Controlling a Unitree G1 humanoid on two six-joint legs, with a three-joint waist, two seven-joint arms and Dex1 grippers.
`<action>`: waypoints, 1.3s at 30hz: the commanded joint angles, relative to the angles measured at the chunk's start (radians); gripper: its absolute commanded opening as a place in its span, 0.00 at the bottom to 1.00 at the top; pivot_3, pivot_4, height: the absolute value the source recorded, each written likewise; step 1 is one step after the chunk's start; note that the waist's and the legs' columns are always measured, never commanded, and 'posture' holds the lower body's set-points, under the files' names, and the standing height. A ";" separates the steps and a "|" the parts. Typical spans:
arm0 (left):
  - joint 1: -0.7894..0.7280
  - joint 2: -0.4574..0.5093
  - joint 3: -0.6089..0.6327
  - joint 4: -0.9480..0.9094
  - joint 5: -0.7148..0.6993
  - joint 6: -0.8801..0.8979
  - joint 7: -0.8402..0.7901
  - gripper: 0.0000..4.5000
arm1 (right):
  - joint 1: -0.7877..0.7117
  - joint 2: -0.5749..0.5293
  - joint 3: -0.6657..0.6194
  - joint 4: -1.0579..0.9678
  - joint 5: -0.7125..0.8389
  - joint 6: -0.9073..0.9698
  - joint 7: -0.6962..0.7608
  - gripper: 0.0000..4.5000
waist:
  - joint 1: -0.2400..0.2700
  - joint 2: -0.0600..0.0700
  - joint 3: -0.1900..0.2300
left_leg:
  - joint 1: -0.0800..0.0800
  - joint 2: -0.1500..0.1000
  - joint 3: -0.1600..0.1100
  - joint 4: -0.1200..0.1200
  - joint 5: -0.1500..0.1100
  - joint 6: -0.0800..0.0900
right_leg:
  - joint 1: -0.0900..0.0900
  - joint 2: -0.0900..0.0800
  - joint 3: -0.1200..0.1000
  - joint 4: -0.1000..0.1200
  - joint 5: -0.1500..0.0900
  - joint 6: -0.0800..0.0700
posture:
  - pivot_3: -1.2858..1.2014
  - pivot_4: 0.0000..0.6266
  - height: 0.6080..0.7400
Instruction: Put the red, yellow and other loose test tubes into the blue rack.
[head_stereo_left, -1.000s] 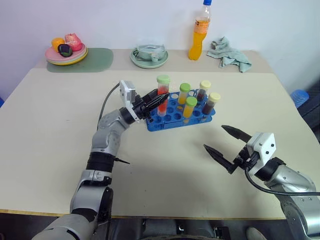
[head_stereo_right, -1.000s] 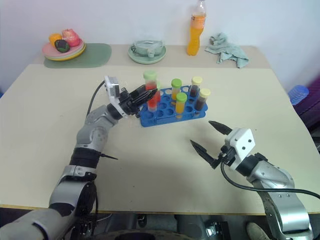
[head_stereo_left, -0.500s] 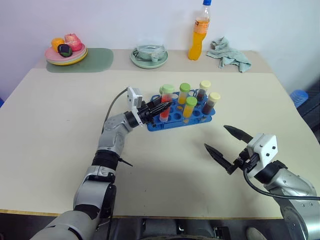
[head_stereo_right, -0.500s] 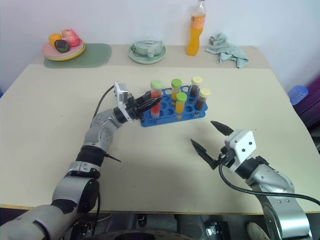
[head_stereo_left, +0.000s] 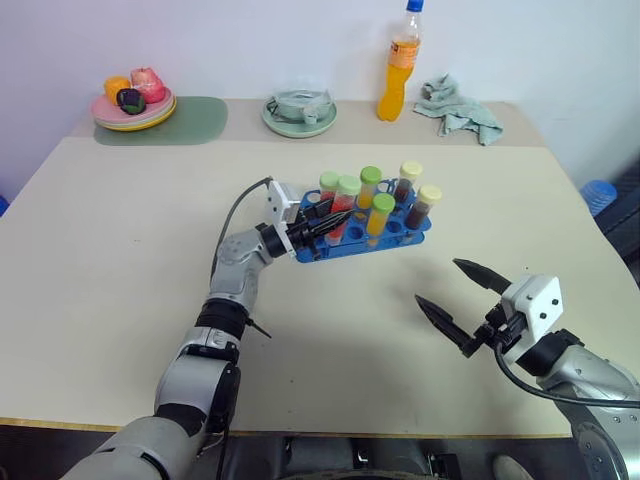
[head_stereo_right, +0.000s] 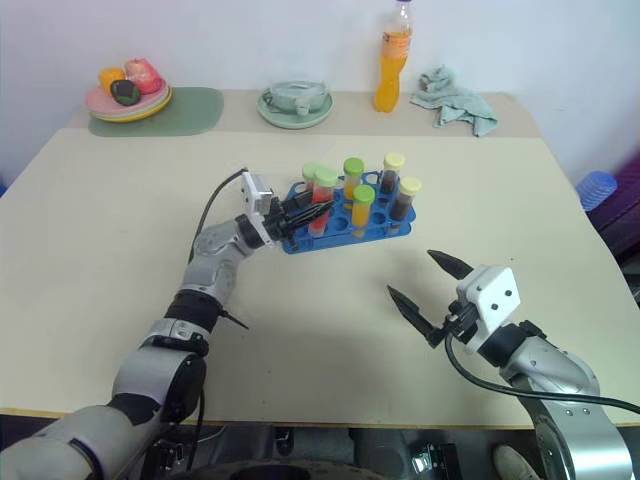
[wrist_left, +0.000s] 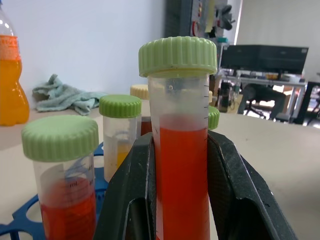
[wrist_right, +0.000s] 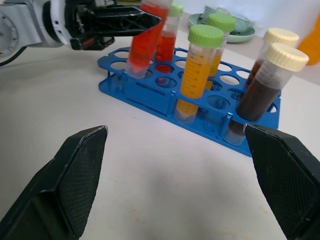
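Note:
The blue rack stands mid-table with several capped tubes upright in it: one red, two yellow, two dark brown. My left gripper is shut on a red test tube with a green cap at the rack's left end. The tube leans, and its lower end sits in a front-left hole. In the left wrist view the black fingers clamp the red tube from both sides. My right gripper hovers open and empty over the table, in front of and to the right of the rack.
Along the table's far edge are a plate of fruit on a green mat, a pale green cup and saucer, an orange drink bottle and a crumpled cloth. Bare tabletop surrounds the rack.
My left gripper has come down and to the right with the red tube, from above the rack's left end into a hole there. The right gripper stays open where it was.

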 joint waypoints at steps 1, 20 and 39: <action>-0.013 -0.005 -0.010 0.042 0.033 -0.034 0.025 0.19 | 0.005 0.001 -0.024 -0.027 0.004 -0.029 0.011 1.00 | 0.000 0.000 0.000 | 0.000 0.000 0.000 0.000 0.000 0.000 | 0.000 0.000 0.000 0.000 0.000 0.000 | 0.52 0.24 1.00; -0.059 -0.031 0.006 0.122 0.038 -0.057 0.048 0.19 | 0.010 0.010 -0.009 -0.065 -0.002 -0.015 -0.028 1.00 | 0.001 0.000 0.000 | 0.000 0.000 0.000 0.000 0.000 0.000 | 0.000 0.000 0.000 0.000 0.000 0.001 | 0.52 0.24 1.00; -0.011 -0.021 0.021 0.076 0.010 -0.074 0.003 0.40 | -0.007 0.005 -0.011 -0.071 0.004 -0.006 -0.041 1.00 | 0.000 0.000 0.000 | 0.000 0.000 0.000 0.001 0.000 0.000 | 0.000 0.000 0.000 0.000 0.001 0.001 | 0.52 0.24 1.00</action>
